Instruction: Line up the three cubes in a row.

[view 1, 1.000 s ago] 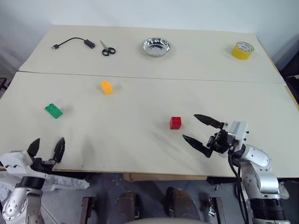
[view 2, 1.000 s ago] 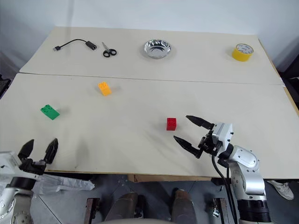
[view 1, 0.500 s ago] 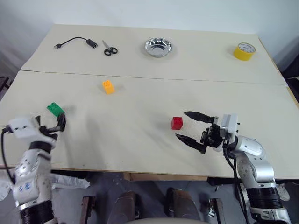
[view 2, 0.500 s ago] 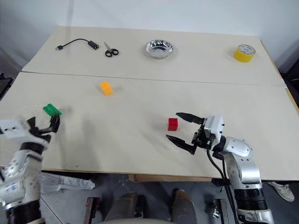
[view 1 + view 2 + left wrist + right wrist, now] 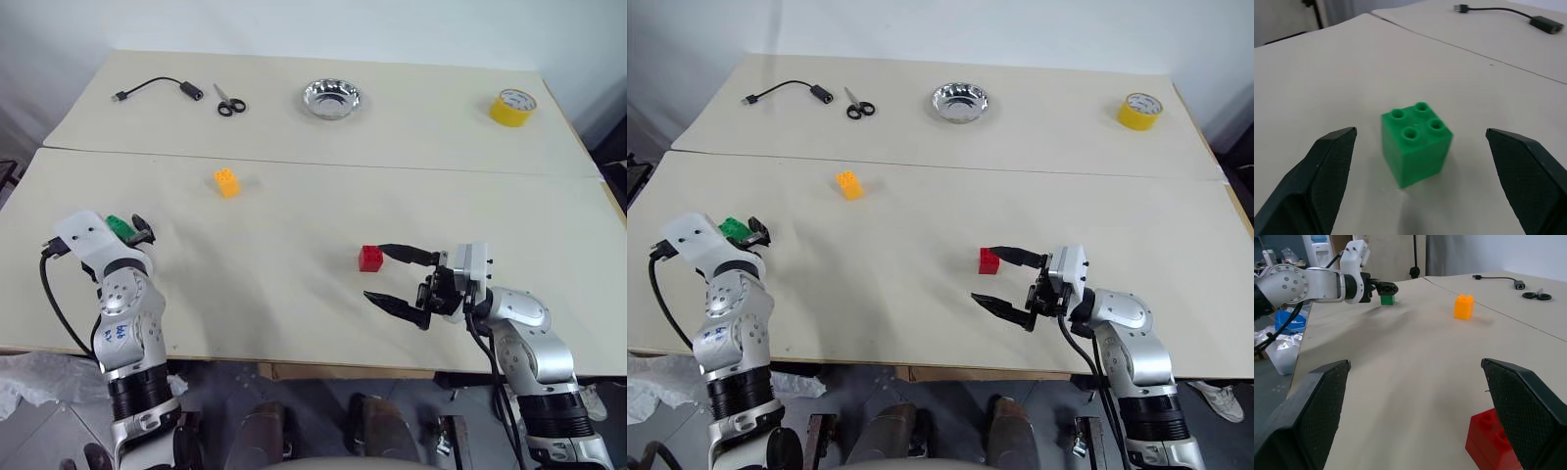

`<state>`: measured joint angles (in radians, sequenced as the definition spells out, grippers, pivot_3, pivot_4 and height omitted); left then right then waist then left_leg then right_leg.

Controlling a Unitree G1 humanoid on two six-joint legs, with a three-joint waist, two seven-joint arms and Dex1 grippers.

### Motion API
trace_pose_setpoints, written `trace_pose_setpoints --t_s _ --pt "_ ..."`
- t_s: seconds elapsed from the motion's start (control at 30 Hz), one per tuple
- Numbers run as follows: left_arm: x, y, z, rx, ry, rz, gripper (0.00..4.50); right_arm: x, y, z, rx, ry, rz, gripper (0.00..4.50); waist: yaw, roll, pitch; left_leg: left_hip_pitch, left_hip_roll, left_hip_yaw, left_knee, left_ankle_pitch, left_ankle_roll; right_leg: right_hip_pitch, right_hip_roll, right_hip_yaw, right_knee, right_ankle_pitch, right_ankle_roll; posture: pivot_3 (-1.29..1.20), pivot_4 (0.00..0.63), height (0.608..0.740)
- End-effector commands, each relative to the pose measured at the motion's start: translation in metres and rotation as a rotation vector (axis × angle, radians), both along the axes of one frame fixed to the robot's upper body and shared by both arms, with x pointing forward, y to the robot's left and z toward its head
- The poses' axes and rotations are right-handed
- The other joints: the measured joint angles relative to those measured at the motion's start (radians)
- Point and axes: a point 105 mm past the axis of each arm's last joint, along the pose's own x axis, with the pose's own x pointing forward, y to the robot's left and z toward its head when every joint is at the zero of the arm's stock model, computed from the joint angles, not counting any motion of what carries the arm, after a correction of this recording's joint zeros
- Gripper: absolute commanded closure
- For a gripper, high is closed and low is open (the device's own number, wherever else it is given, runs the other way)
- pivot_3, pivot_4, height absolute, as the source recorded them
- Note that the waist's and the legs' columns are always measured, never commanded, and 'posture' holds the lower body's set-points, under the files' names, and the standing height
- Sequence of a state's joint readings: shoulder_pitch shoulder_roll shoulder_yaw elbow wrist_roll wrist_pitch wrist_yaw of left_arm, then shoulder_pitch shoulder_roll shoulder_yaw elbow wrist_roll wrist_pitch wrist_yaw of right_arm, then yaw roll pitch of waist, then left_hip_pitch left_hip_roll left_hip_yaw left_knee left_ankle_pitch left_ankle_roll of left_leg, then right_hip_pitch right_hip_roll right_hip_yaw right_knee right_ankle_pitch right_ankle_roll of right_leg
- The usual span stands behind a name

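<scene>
Left gripper (image 5: 1415,161): jaws apart astride green cube (image 5: 1417,143), near table's (image 5: 294,211) left edge — uneven closing could twist it.
Right gripper (image 5: 1004,279): apart beside red cube (image 5: 988,260), mid-table — may nudge it.
Orange cube (image 5: 226,182): apart, left-centre.

Two beige tables (image 5: 294,294) pushed together, seam between; pale wall (image 5: 294,24) behind; grey floor (image 5: 225,392) below.
</scene>
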<state>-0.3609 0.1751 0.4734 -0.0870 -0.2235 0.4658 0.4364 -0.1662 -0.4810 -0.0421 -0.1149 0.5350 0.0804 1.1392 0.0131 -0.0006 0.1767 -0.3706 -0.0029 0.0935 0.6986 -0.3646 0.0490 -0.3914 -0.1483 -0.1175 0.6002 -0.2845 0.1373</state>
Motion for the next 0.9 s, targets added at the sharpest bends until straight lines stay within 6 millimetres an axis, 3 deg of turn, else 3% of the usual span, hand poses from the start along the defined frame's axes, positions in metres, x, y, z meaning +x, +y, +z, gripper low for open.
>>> trace_pose_setpoints --t_s 0.03,0.17,0.27,0.53,0.6,0.77,0.9 --pt "0.005 0.006 0.008 -0.019 -0.042 0.043 0.00 -0.004 0.001 0.006 0.006 -0.024 0.014 0.02 0.006 0.000 0.000 0.000 0.000 0.000 0.000 0.000 0.000 0.000 0.000 0.000 0.000 0.000 0.000 0.00 0.150 0.740" --pt "0.016 0.003 0.006 -0.025 -0.042 0.032 0.00 -0.004 0.002 0.005 0.007 -0.022 0.013 0.02 0.012 0.000 0.000 0.000 0.000 0.000 0.000 0.000 0.000 0.000 0.000 0.000 0.000 0.000 0.000 0.00 0.150 0.740" --pt "0.019 0.002 0.003 -0.026 -0.041 0.034 0.53 -0.004 0.001 0.004 0.004 -0.019 0.012 0.00 0.011 -0.001 0.000 0.000 -0.001 0.000 0.000 0.000 0.000 0.000 0.000 0.000 0.000 0.000 0.000 0.00 0.150 0.740" --pt "0.018 0.001 0.003 -0.004 -0.047 -0.018 3.00 -0.003 -0.003 0.003 -0.003 -0.017 -0.001 0.00 0.011 -0.001 0.001 0.000 0.000 0.000 0.000 0.000 0.000 0.000 0.000 -0.001 0.000 0.000 0.000 0.00 0.150 0.740" --pt "0.018 -0.001 0.009 0.037 -0.079 -0.095 3.02 -0.005 -0.004 0.004 -0.008 -0.023 -0.004 0.00 0.011 -0.001 0.001 0.000 0.000 0.000 0.000 0.000 0.000 0.000 0.000 -0.001 0.000 0.000 0.000 0.00 0.150 0.740" --pt "0.012 -0.031 0.026 0.092 -0.194 -0.641 3.02 -0.007 -0.025 0.008 -0.032 -0.041 -0.076 0.00 0.009 -0.001 0.001 0.000 0.000 0.001 0.000 0.000 0.000 0.000 0.000 -0.001 0.000 0.000 0.000 0.00 0.150 0.740" --pt "-0.009 -0.091 0.037 0.337 -0.164 -1.298 3.02 -0.010 -0.054 0.008 -0.067 -0.057 -0.187 0.00 0.013 -0.001 0.001 0.000 0.000 0.001 0.000 0.000 0.000 0.000 0.000 -0.001 -0.001 0.000 0.000 0.00 0.150 0.740"
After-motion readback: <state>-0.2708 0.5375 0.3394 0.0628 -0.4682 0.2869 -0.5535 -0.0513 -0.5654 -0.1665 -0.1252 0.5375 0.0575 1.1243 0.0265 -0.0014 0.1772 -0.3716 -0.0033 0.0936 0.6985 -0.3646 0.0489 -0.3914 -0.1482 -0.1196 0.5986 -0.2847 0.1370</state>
